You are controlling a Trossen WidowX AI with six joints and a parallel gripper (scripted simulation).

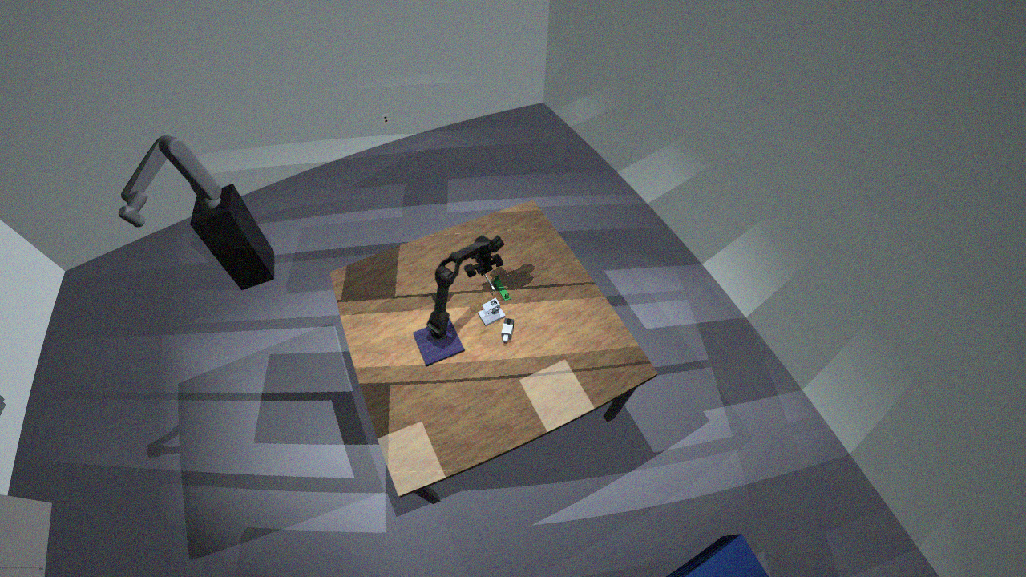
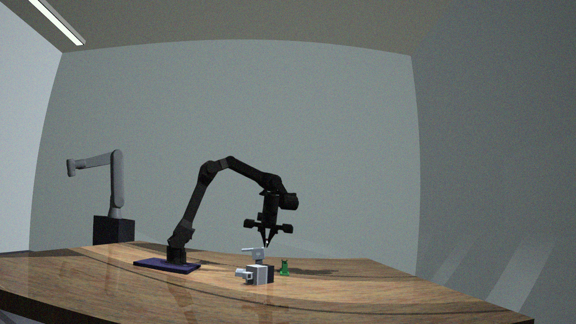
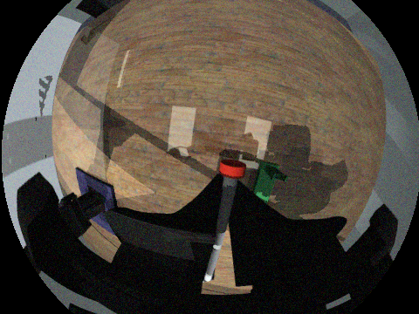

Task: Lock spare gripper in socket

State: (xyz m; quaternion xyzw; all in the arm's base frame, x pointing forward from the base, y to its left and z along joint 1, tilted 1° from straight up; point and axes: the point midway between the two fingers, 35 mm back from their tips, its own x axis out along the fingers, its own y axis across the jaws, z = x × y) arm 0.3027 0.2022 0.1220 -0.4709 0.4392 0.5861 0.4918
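Observation:
My gripper is shut on the lock pin, a grey shaft with a red head in the wrist view. The pin slants, out of the socket, and is held above the table near the mount. The light grey mount stands upright on its base plate, its raised socket empty of the spare gripper. The spare gripper, a white and black block with a light grey end, lies on the table beside the mount. The socket's holes are too small to judge.
A green bracket stands on the wooden table beyond the mount. The arm's base sits on a dark blue plate. Two pale squares lie along one table side. Another grey arm stands off the table.

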